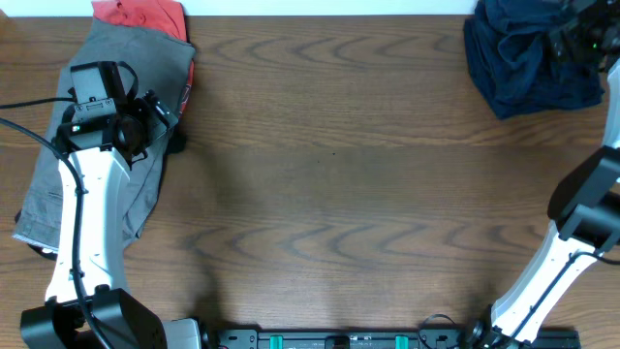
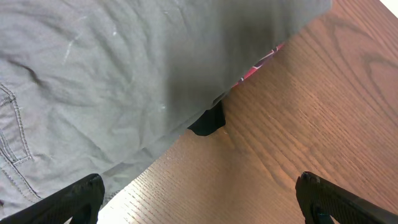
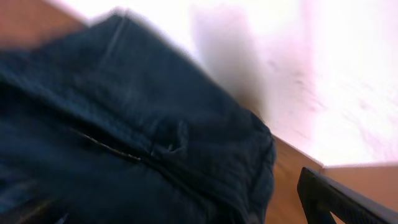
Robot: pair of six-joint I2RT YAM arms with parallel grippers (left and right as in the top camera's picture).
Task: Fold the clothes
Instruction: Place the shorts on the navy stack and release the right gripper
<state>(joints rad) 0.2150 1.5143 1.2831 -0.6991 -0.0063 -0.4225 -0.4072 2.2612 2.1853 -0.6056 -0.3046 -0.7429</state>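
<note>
Currently my left hand [image 2: 199,186] is spread wide, hovering at the edge of the grey-khaki shorts [image 1: 44,184] on the left side of the surface [image 1: 339,194]. A red-orange garment [image 1: 145,15] lies partly under them. My right hand [image 1: 581,34] is at the dark blue denim shorts [image 1: 523,63], far-right corner; it is also spread wide.

Softly and evenly lit from above in the overhead view, sharp across the whole counter [image 1: 339,174], with only faint, diffuse shadows beside the left arm [image 1: 92,194] near the counter's left edge. Crisp too from the left wrist, a broad soft shadow across the grey-khaki shorts [image 2: 93,81] and a warm sheen on the wood. Smeared by motion blur from the right wrist, dark blue denim [image 3: 124,137] murky and underexposed, pale background past the counter's edge blown out to white glare.
</note>
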